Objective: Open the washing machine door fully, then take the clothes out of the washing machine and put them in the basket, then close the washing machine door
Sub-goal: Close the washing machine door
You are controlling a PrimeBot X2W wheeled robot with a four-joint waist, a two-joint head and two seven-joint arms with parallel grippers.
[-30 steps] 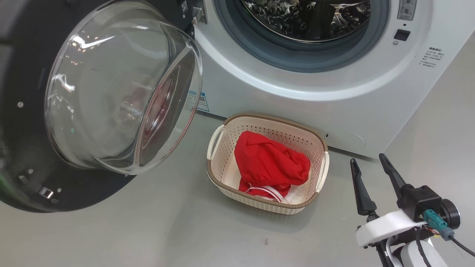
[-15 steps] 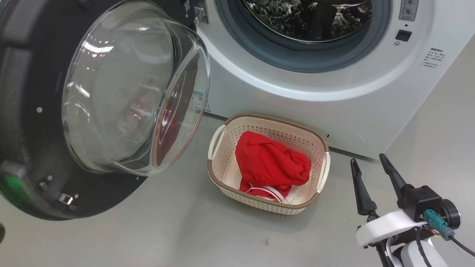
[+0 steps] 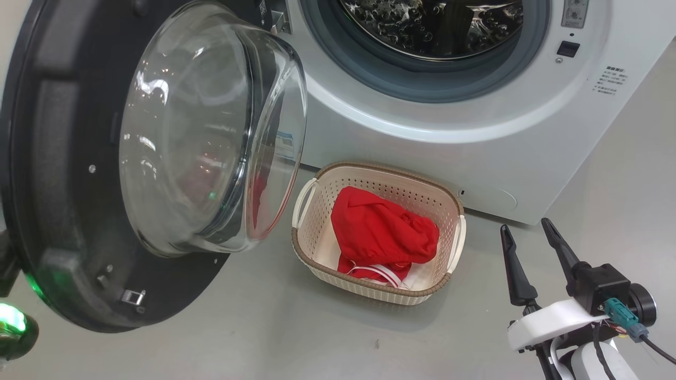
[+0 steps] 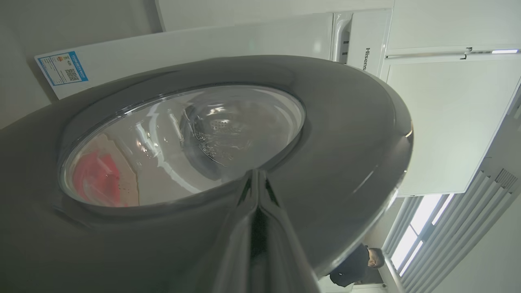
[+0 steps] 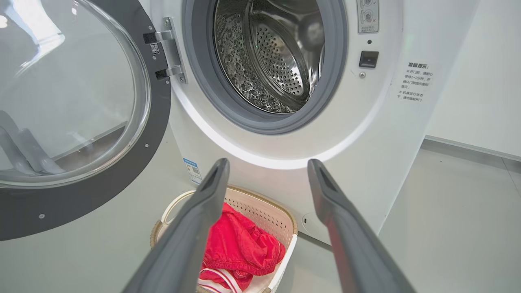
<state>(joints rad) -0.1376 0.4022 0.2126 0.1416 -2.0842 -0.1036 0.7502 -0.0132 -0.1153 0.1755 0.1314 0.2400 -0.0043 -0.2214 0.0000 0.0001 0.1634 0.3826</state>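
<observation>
Swung further toward the washing machine (image 3: 475, 153) than a second ago: door (image 3: 63, 158), its glass bowl (image 3: 211, 132) now nearer the basket (image 3: 369, 168) and more of its thick black edge showing at the left of the head view. Hinged at the left of the drum mouth (image 5: 264, 124), standing partly open, not latched. Newly in sight at the lower left corner of the head view: a green light (image 3: 10, 319) on a dark part. Basket, clothes and right gripper placed as before.

Left gripper (image 4: 255, 173) clenched, fingers pressed together with nothing between them, tips at the glossy outer face of the door just below its round window; whether truly touching, hard to tell. Red blur of the clothes seen through the glass in that view.

Right gripper (image 3: 524, 226) released and empty, fingers spread wide, hovering above the floor (image 3: 264, 338) to the right of the basket, apart from it, pointing toward the front of the machine.

Clothes (image 3: 380, 232) lying bunched inside the basket, red with white stripe trim at the near edge. Basket set on the floor right in front of the machine, below the drum mouth. Drum (image 5: 276, 61) shiny perforated metal. Blue label (image 4: 63, 67) on a white panel of the machine, and a person (image 4: 354, 268) in dark clothing low in the left wrist view.
</observation>
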